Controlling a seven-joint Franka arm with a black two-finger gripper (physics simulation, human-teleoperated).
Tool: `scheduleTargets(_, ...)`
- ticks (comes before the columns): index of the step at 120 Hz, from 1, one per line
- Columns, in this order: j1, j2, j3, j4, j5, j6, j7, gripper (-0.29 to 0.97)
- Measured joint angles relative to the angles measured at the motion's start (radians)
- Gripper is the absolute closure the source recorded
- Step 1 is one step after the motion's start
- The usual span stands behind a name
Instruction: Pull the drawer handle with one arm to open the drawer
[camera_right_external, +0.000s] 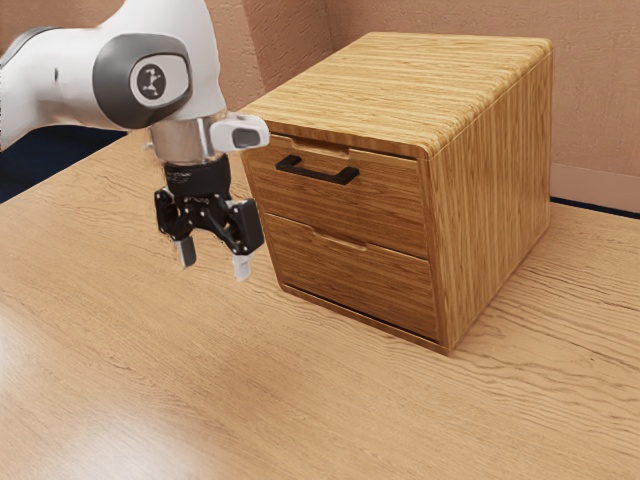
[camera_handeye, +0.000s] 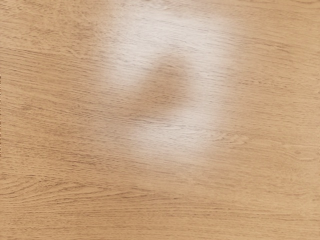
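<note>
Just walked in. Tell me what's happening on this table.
A Franka arm is setting up to open a wooden two-drawer cabinet. Its black gripper hangs open above the table, fingers pointing down, to the exterior view's left of the cabinet. It touches nothing and has not reached the black handle. The top drawer looks shut, so the pull has not begun.

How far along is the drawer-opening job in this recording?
Nothing looks done: the top drawer of the wooden cabinet looks shut. In hand: the black two-finger gripper hangs open over the wooden table, fingers down, short of the black bar handle, touching nothing. Left: reach the handle, grip it, pull.
</note>
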Motion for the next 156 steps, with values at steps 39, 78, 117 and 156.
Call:
scheduleTargets(39,0.094,-0.001,-0.070,0.000,-0.021,0.132,0.005,0.00)
scheduleTargets(78,0.231,-0.156,-0.187,0.044,-0.096,0.149,-0.151,0.00)
scheduleTargets(117,0.079,-0.153,-0.190,0.031,-0.064,0.208,-0.702,0.00)
scheduleTargets(156,0.135,-0.143,-0.191,0.032,-0.043,0.240,-1.061,0.00)
